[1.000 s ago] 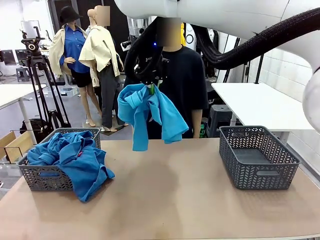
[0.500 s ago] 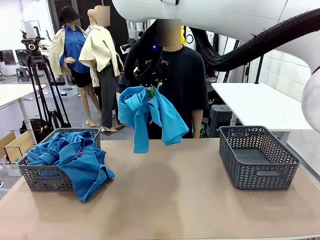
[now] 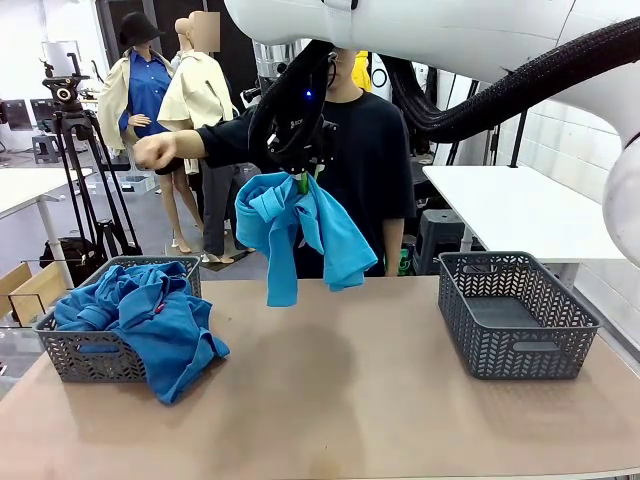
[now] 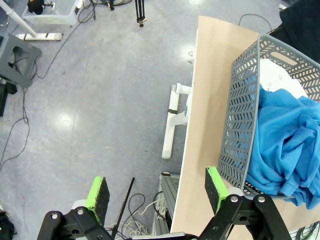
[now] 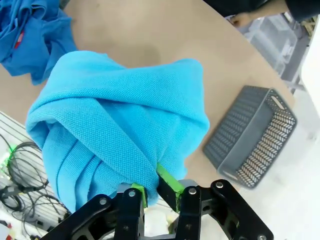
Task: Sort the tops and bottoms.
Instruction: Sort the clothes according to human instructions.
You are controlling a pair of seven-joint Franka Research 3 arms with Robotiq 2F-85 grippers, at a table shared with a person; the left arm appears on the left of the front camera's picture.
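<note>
Above the table's [image 3: 330,400] middle: right gripper [image 3: 302,180] clamped tight on a sky-blue shirt [image 3: 292,225], hanging bunched and well clear of the tabletop. Right wrist view confirms it, green pads [image 5: 167,181] pinched on a fold of that shirt [image 5: 120,130], fabric draped wide over the fingers.

Off the table's left edge: left gripper [image 4: 155,192] with jaws wide apart, holding nothing, hovering over bare floor just beside the left basket [image 4: 240,120].

Left basket [image 3: 100,345] stuffed with blue shirts [image 3: 145,315], one spilling over the near rim onto the table; small red mark visible on it, probably a chest logo, too small to confirm. Patch of white fabric [image 4: 275,75] at the basket's far end under the blue ones in the left wrist view, likely the collared shirt.

Right basket [image 3: 515,315] grey, same pattern, on the table's right side, well apart from the hanging shirt.

Behind the held shirt at the far side: person in black, one hand [image 3: 153,152] in a fist stretched toward picture left, not touching shirt or gripper.
</note>
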